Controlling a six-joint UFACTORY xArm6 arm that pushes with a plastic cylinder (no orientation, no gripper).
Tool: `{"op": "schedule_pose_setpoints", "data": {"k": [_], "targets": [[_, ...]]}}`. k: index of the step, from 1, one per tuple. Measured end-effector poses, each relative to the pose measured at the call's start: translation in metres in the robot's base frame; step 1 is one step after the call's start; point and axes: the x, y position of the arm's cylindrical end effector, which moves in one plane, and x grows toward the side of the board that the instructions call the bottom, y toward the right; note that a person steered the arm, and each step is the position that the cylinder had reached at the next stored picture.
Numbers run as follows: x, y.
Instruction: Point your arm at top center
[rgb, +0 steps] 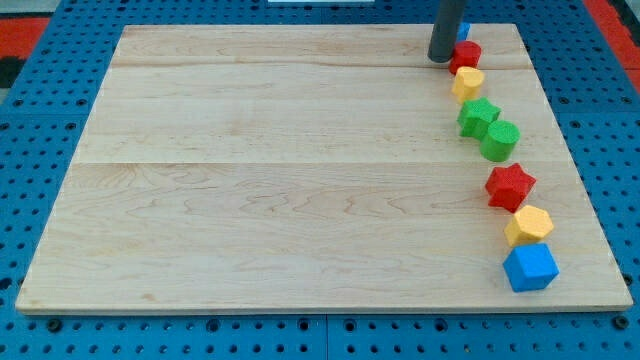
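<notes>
Jaws: there are none; the arm ends in a plain dark rod, so nothing is spread, pressed together or pinching.
My tip (441, 59): on the board (280, 180) near its top edge, well toward the view's right, just left of the upper red block.
Top centre: bare wood at the middle of the board's top edge, to the view's left of my tip and apart from it.
Small blue block (464, 31): only a corner shows behind the rod, at the top of the line.
Upper red block (465, 54): just right of my tip, close or touching, I cannot tell which.
Upper yellow block (468, 82): directly below the red one, touching it.
Green star (478, 116): below the yellow one.
Green cylinder (500, 139): pressed against the green star at its lower right.
Red star (510, 185): below the green pair, with a small gap.
Lower yellow block (529, 226): hexagon-like, just below the red star.
Blue cube (530, 267): lowest in the line, touching the yellow one, near the board's bottom right corner.
Line: all blocks run down the board's right side.
Surround: blue pegboard (40, 150) around the board.
</notes>
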Motion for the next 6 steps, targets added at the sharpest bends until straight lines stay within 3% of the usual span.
{"op": "schedule_pose_setpoints", "data": {"k": [2, 3, 6], "targets": [[-0.045, -0.092], [-0.065, -0.095], [-0.064, -0.137]]}}
